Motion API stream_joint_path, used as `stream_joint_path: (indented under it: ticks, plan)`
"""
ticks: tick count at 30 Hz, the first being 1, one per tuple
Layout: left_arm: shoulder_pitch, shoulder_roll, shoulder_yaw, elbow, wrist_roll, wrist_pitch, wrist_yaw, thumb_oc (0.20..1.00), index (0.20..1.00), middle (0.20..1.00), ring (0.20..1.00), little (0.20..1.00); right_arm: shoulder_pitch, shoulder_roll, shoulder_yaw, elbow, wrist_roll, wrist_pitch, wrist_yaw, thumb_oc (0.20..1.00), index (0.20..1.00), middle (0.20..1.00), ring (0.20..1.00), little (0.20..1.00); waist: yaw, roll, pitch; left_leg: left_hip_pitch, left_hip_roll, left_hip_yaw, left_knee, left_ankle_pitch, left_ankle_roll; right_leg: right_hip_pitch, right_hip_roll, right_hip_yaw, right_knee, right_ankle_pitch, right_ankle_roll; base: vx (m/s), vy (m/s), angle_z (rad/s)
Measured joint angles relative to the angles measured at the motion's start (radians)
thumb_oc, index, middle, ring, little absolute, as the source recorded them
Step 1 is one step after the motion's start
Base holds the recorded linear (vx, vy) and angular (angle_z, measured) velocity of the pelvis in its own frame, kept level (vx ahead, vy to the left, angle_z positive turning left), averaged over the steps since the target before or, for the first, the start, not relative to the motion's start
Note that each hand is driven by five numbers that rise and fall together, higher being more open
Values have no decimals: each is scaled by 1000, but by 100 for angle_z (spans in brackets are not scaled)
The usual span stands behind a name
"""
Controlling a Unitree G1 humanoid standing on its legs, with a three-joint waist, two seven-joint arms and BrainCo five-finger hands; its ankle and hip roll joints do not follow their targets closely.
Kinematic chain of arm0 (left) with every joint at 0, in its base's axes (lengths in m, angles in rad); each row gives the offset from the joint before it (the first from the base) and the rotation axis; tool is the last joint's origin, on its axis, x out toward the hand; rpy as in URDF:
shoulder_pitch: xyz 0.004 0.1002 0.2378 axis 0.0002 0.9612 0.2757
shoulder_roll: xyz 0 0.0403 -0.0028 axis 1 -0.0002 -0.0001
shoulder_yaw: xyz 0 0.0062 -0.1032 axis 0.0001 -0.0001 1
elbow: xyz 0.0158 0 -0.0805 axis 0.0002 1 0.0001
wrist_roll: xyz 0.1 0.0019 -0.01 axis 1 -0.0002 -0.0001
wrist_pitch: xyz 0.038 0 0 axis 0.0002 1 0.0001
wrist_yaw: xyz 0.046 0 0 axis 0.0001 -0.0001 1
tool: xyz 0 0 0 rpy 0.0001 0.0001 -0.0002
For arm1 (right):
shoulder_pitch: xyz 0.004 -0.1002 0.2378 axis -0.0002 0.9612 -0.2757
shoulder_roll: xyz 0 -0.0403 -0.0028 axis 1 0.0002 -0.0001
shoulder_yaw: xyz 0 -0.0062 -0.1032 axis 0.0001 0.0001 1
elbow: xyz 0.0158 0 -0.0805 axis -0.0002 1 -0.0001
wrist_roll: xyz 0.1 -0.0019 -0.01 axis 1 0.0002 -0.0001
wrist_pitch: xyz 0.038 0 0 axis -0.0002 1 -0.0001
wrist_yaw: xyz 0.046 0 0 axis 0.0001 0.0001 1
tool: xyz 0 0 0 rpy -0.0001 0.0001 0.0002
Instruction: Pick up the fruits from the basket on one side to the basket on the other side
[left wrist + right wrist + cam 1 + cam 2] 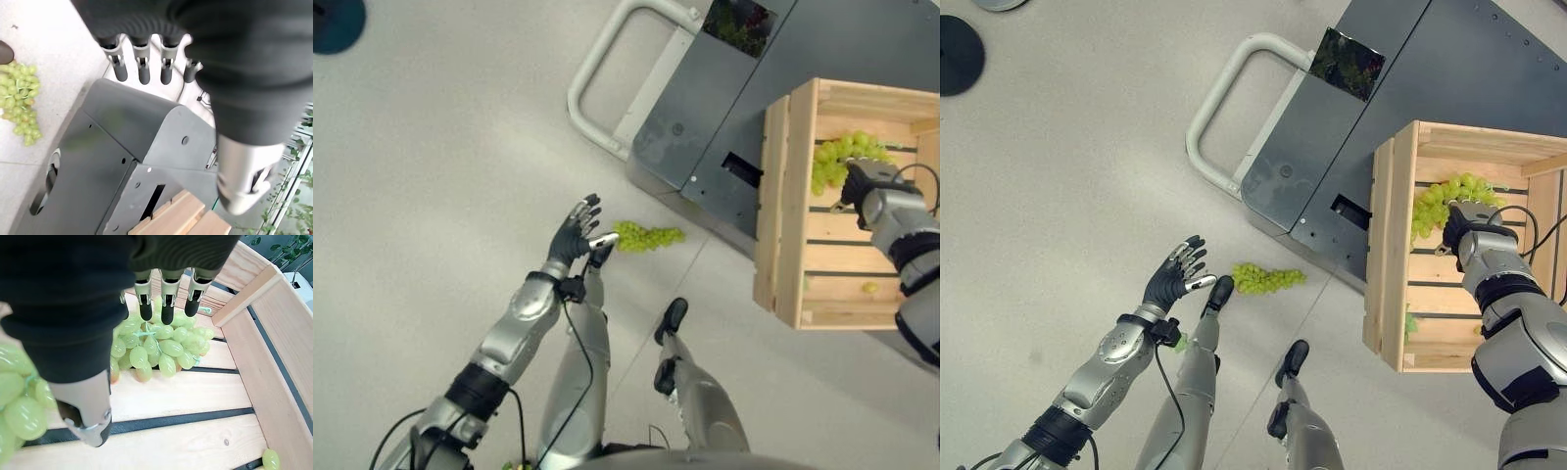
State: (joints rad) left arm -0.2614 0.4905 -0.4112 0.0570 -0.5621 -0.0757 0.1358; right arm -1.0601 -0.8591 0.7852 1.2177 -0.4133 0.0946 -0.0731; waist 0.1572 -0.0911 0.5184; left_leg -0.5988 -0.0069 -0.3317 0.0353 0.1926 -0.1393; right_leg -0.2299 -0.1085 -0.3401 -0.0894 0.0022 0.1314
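A bunch of green grapes [647, 236] lies on the floor beside the grey cart. My left hand [574, 231] hovers open just left of it, its fingers [144, 68] straight and holding nothing. A wooden crate [787, 206] stands at the right with another bunch of green grapes [161, 345] on its slats. My right hand [1465, 227] reaches into the crate, open, with its straight fingers [166, 306] just over that bunch. More grapes [19, 401] show close under the wrist. One loose grape [270, 459] lies in the crate's corner.
The grey metal cart [1391, 127] with a pale loop handle [1224, 108] stands between the floor grapes and the crate. A dark round disc [958, 54] sits on the floor at the far left. Open floor stretches to the left.
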Motion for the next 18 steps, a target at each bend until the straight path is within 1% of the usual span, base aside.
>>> stream_joint_path:
  ticks: [5, 7, 9, 10, 11, 14, 15, 16, 17, 18]
  plan:
    - [-6, -2, 0, 0, 0, 0, 0, 1000, 1000, 1000, 1000, 1000, 2, 2, -52, 5, 6, -1, -14, 1000, 1000, 1000, 1000, 1000, -2, 3, 0, -6, -1, 5, 0, 0, 0, -7, -3, 1, 0, -1, 1, -2, 7, 0]
    - [-10, -2, 1, 0, 0, 0, 1, 1000, 1000, 1000, 1000, 1000, 9, 11, -107, 4, 35, -1, -23, 1000, 1000, 1000, 1000, 1000, 0, 4, 0, -5, -1, 11, 0, 0, 0, -7, -4, 3, 0, -1, 0, -12, 58, -3]
    - [-18, -8, 1, 0, 0, 0, 3, 1000, 1000, 1000, 1000, 1000, 31, 20, -174, -28, 100, -2, -36, 1000, 1000, 1000, 1000, 1000, -5, 4, 0, -5, 0, 36, 5, 1, 1, -8, -9, 9, 3, -1, 1, -8, 49, -7]
    - [-23, -12, 1, 0, 0, 0, 3, 1000, 1000, 1000, 1000, 1000, 38, 20, -179, -45, 126, -2, -43, 1000, 1000, 1000, 1000, 1000, -7, 4, 0, -4, 0, 45, 8, 0, 1, -8, -12, 10, 6, -1, 1, -13, 83, -14]
    - [-30, -17, 1, 0, 1, 0, 5, 1000, 1000, 1000, 1000, 1000, 71, 21, -232, -118, 175, -3, -54, 1000, 1000, 1000, 1000, 1000, -6, 4, 0, 0, 1, 66, 13, 2, 3, -11, -16, 24, 17, -3, 3, -14, 124, -19]
    - [-42, -17, 4, 1, 21, 2, 19, 1000, 1000, 1000, 1000, 1000, 193, 23, -356, -347, 269, -9, -90, 1000, 1000, 1000, 1000, 1000, -41, 3, 1, 20, 0, 88, 14, 2, 4, -2, -25, 38, 25, -3, 5, -21, 115, -16]
    - [-46, -16, 10, 1, 39, 3, 24, 1000, 1000, 1000, 1000, 1000, 273, 30, -428, -477, 308, -28, -115, 1000, 1000, 1000, 1000, 1000, -52, 3, 1, 36, 1, 104, 13, 3, 5, 3, -29, 53, 33, -3, 6, -26, 173, -20]
    - [-51, -17, 11, 2, 39, 4, 26, 1000, 1000, 1000, 1000, 1000, 312, 34, -451, -533, 322, -27, -117, 1000, 1000, 1000, 1000, 1000, -61, 2, 1, 45, 1, 113, 13, 2, 5, 7, -33, 59, 35, -3, 6, -18, 153, -25]
    - [-66, -18, 11, 2, 39, 5, 30, 1000, 1000, 1000, 1000, 1000, 395, 61, -556, -625, 341, -32, -123, 1000, 1000, 1000, 1000, 1000, -65, 2, 2, 55, 2, 125, 13, 3, 5, 7, -37, 63, 46, -3, 7, -27, 155, -25]
    - [-63, -18, 18, 4, 40, 7, 35, 1000, 1000, 1000, 1000, 1000, 494, 100, -643, -732, 368, -40, -148, 1000, 1000, 1000, 1000, 1000, -76, 2, 2, 80, 2, 140, 10, 6, 10, 15, -43, 66, 64, -6, 10, -19, 115, -27]
